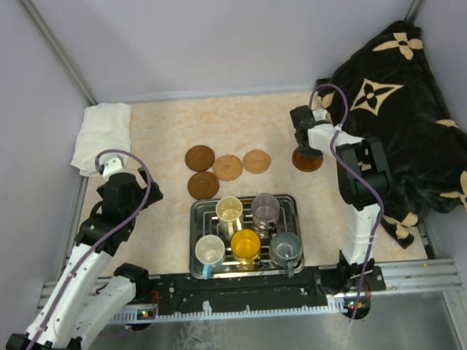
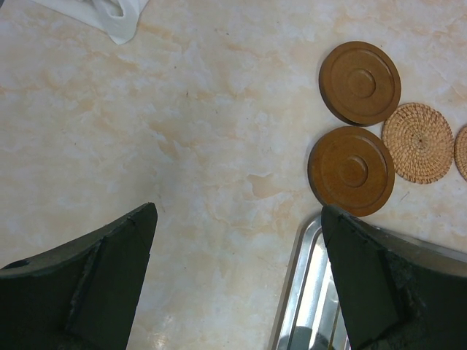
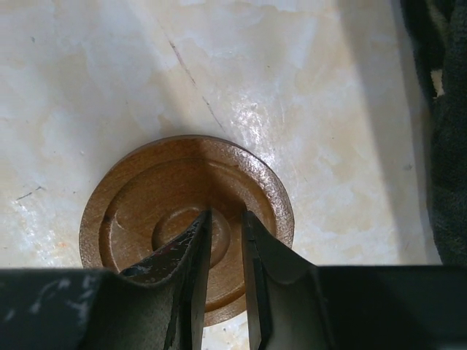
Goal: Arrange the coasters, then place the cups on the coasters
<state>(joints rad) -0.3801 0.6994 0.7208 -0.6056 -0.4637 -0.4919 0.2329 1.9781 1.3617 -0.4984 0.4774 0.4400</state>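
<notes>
Five coasters lie on the table. Two dark ones point(image 1: 200, 157) point(image 1: 203, 184) and two tan woven ones point(image 1: 227, 167) point(image 1: 256, 160) cluster behind the steel tray point(image 1: 195, 224). A fifth dark coaster point(image 3: 146, 204) lies flat at the right point(image 1: 311, 165). My right gripper point(image 3: 226, 215) hangs over its centre, jaws only narrowly parted, nothing between them. The cups stand in the tray: cream point(image 1: 229, 210), purple point(image 1: 266, 208), light blue point(image 1: 209, 251), yellow point(image 1: 246, 243), grey point(image 1: 286, 248). My left gripper point(image 2: 239, 211) stands wide open over bare table, left of the tray.
A white cloth point(image 1: 102, 135) lies at the back left. A black patterned blanket point(image 1: 403, 119) is heaped along the right side, close to the right arm. In the left wrist view the tray's rim point(image 2: 303, 292) sits by the right finger, just below a dark coaster point(image 2: 351, 170).
</notes>
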